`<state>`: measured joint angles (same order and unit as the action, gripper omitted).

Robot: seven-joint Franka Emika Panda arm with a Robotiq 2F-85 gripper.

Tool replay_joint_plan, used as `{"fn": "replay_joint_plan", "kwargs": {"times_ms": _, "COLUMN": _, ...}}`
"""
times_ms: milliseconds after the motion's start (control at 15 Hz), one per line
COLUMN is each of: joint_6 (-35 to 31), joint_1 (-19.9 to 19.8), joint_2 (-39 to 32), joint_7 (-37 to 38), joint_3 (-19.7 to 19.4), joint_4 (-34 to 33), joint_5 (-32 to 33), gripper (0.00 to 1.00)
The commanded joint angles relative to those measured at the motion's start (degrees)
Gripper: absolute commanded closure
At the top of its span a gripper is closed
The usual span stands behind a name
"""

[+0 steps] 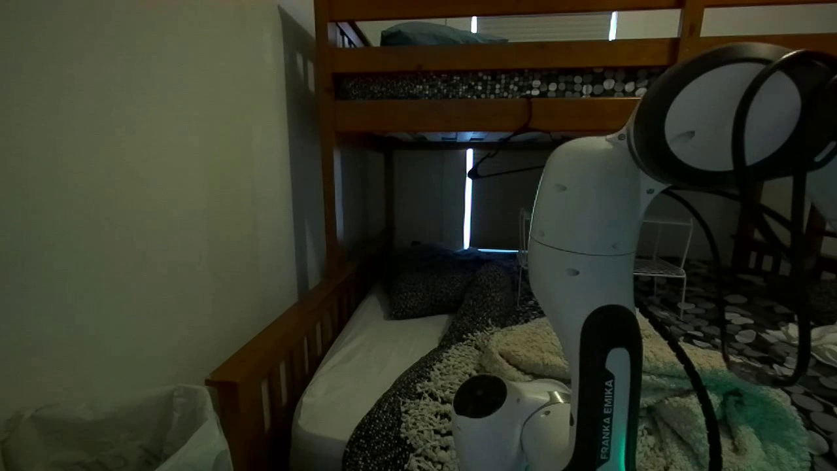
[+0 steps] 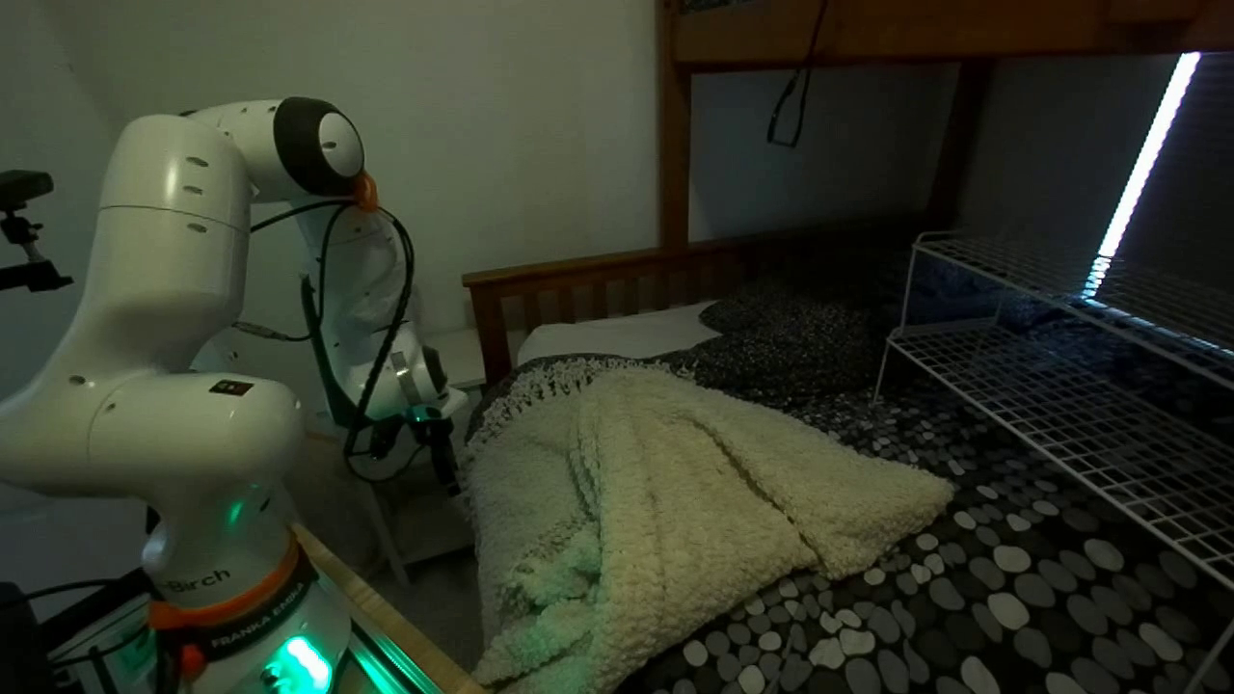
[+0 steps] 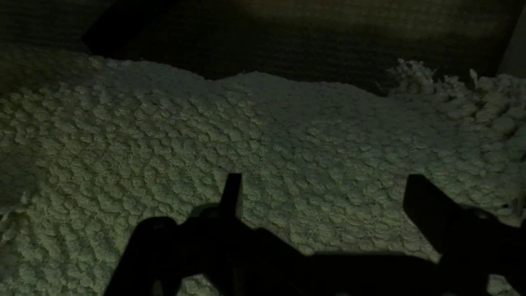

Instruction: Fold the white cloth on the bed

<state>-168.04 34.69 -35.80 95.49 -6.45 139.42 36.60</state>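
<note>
The step in hand appears to be the reach for an edge [image 3: 263,82] of the cloth [image 2: 665,482], before any grasp is made. The cloth lies rumpled on the bed [image 2: 578,267], and at its nine o'clock side it seems to hang down; whether its creases already form a first fold, one cannot tell. The gripper [image 3: 322,181] is just beside this hanging side, with its two fingers [image 3: 427,207] well apart and no cloth pinched between them. The next move probably calls for bringing the fingers to the edge at the wrist view's twelve o'clock, gripping it deep enough, since so soft a knit may slip, and then lifting it over the rest. Only the wrist view shows clearly the gap of the fingers, with the fringe [image 3: 460,94] between two and three o'clock. In an exterior view most of the cloth is visible, and the rack [image 2: 1041,414] stands between two and three o'clock from it. In an exterior view the arm [image 1: 575,216] hides much of the cloth, and the gripper cannot be seen; however, the upper pillow [image 1: 444,34], at twelve o'clock, shows only there.
</note>
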Motion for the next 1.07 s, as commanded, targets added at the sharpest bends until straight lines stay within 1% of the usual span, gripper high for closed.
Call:
{"fn": "replay_joint_plan", "kwargs": {"times_ms": 0, "joint_6": 0.00, "joint_1": 0.00, "joint_2": 0.17, "joint_7": 0.00, "joint_3": 0.00, "joint_4": 0.01, "joint_5": 0.00, "gripper": 0.00}}
{"fn": "replay_joint_plan", "kwargs": {"times_ms": 67, "joint_6": 0.51, "joint_1": 0.74, "joint_2": -1.50, "joint_7": 0.80, "joint_3": -0.85, "joint_4": -1.69, "joint_5": 0.05, "gripper": 0.00}}
{"fn": "replay_joint_plan", "kwargs": {"times_ms": 133, "joint_6": -0.37, "joint_1": -0.70, "joint_2": -3.60, "joint_7": -0.39, "joint_3": 0.43, "joint_4": -3.22, "joint_5": -0.62, "gripper": 0.00}}
{"fn": "replay_joint_plan", "kwargs": {"times_ms": 200, "joint_6": -2.29, "joint_1": -0.07, "joint_2": -5.78, "joint_7": -3.79, "joint_3": 0.37, "joint_4": -4.47, "joint_5": -4.56, "gripper": 0.00}}
{"fn": "replay_joint_plan", "kwargs": {"times_ms": 267, "joint_6": -3.80, "joint_1": 0.26, "joint_2": -8.19, "joint_7": -4.81, "joint_3": 0.19, "joint_4": -6.32, "joint_5": -5.43, "gripper": 0.00}}
{"fn": "replay_joint_plan", "kwargs": {"times_ms": 400, "joint_6": -5.49, "joint_1": 0.82, "joint_2": -11.92, "joint_7": -8.89, "joint_3": 0.42, "joint_4": -9.10, "joint_5": -9.81, "gripper": 0.00}}
{"fn": "replay_joint_plan", "kwargs": {"times_ms": 600, "joint_6": -8.91, "joint_1": 3.82, "joint_2": -17.63, "joint_7": -15.15, "joint_3": -1.14, "joint_4": -13.55, "joint_5": -16.62, "gripper": 0.00}}
{"fn": "replay_joint_plan", "kwargs": {"times_ms": 667, "joint_6": -9.53, "joint_1": 3.75, "joint_2": -19.28, "joint_7": -17.61, "joint_3": -0.80, "joint_4": -14.95, "joint_5": -18.80, "gripper": 0.00}}
{"fn": "replay_joint_plan", "kwargs": {"times_ms": 800, "joint_6": -11.13, "joint_1": 5.49, "joint_2": -21.68, "joint_7": -21.82, "joint_3": -1.90, "joint_4": -17.13, "joint_5": -22.63, "gripper": 0.00}}
{"fn": "replay_joint_plan", "kwargs": {"times_ms": 867, "joint_6": -11.48, "joint_1": 5.68, "joint_2": -22.54, "joint_7": -24.08, "joint_3": -1.92, "joint_4": -18.14, "joint_5": -24.57, "gripper": 0.00}}
{"fn": "replay_joint_plan", "kwargs": {"times_ms": 933, "joint_6": -11.79, "joint_1": 6.26, "joint_2": -23.01, "joint_7": -25.95, "joint_3": -2.28, "joint_4": -18.74, "joint_5": -26.56, "gripper": 0.20}}
{"fn": "replay_joint_plan", "kwargs": {"times_ms": 1000, "joint_6": -12.03, "joint_1": 6.99, "joint_2": -23.56, "joint_7": -27.64, "joint_3": -2.78, "joint_4": -19.39, "joint_5": -28.45, "gripper": 0.26}}
